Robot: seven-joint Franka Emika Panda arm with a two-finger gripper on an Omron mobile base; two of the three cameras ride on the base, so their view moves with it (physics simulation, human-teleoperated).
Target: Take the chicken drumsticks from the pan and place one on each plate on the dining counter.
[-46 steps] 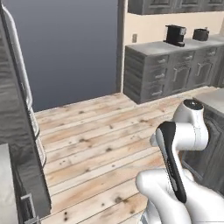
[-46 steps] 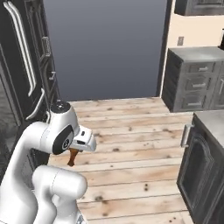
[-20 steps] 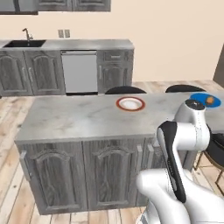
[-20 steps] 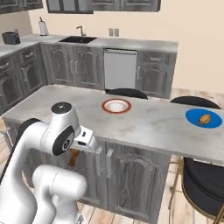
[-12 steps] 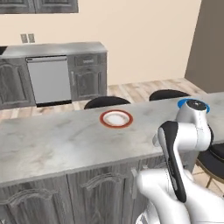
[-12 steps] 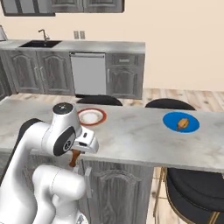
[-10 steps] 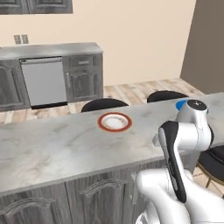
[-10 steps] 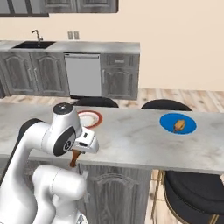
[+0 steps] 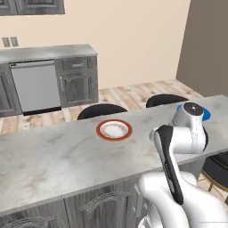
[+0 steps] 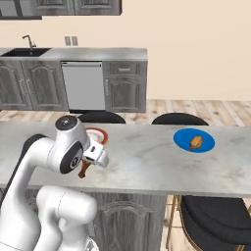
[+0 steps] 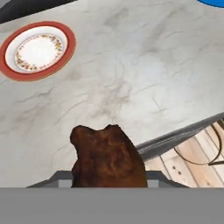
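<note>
My gripper [image 10: 84, 167] is shut on a brown chicken drumstick [image 11: 108, 157], held low over the near edge of the dining counter [image 10: 147, 166]. The white plate with a red-orange rim [image 11: 37, 50] lies bare on the counter, ahead and to the left in the hand view; it sits mid-counter [image 9: 114, 130] in the left base view. The blue plate [image 10: 194, 140] is farther right and carries the other drumstick [image 10: 196, 142]. My arm partly hides the blue plate [image 9: 205, 115] in the left base view. The pan is out of view.
Black stools [image 10: 179, 119] stand along the far side of the counter, and another [image 10: 215, 220] is at its near right end. Behind, a second counter with a dishwasher [image 10: 82, 86] and a sink [image 10: 29, 50] runs along the wall.
The base has driven and turned, so the whole picture shifted: the dining counter and both plates are now closer and further left. The drumstick stays in my shut gripper.
</note>
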